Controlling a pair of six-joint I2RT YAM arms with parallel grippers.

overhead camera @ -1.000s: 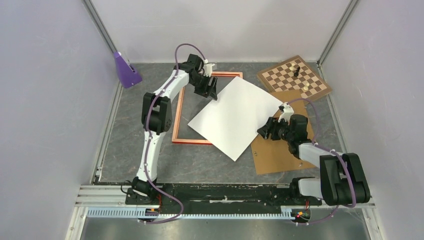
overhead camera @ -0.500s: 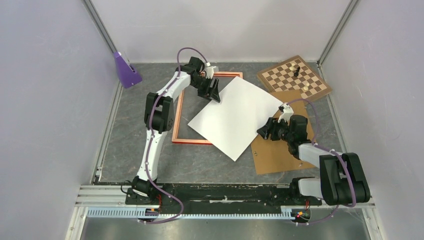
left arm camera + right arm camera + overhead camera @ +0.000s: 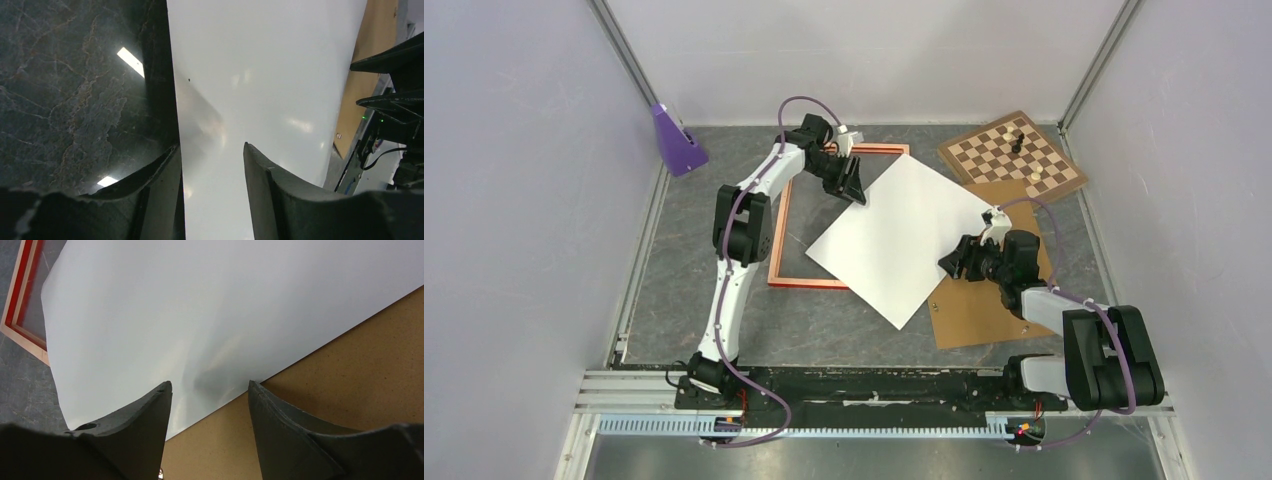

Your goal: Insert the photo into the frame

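We count one photo (image 3: 896, 235), lying white back up and turned diagonally on the dark table (image 3: 684, 290). Its left part covers the right side of the one orange-red frame (image 3: 804, 284), and its right part overlaps the single brown backing board (image 3: 984, 310).

Two grippers are at the sheet, one on each side. The left gripper (image 3: 856, 188) is at the photo's far-left edge, about midway along it. Its wrist view shows its two fingers spread, one over bare table and one over the white sheet, so it is released and not pinching. The right gripper (image 3: 956, 262) sits at the near-right edge. Its fingers are also parted, and between them the edge of the photo crosses onto the board, so it grasps nothing either.

At the far right lies one chessboard (image 3: 1014, 155), on which we make out three pieces. One purple wedge-shaped object (image 3: 676, 140) stands in the far-left corner.
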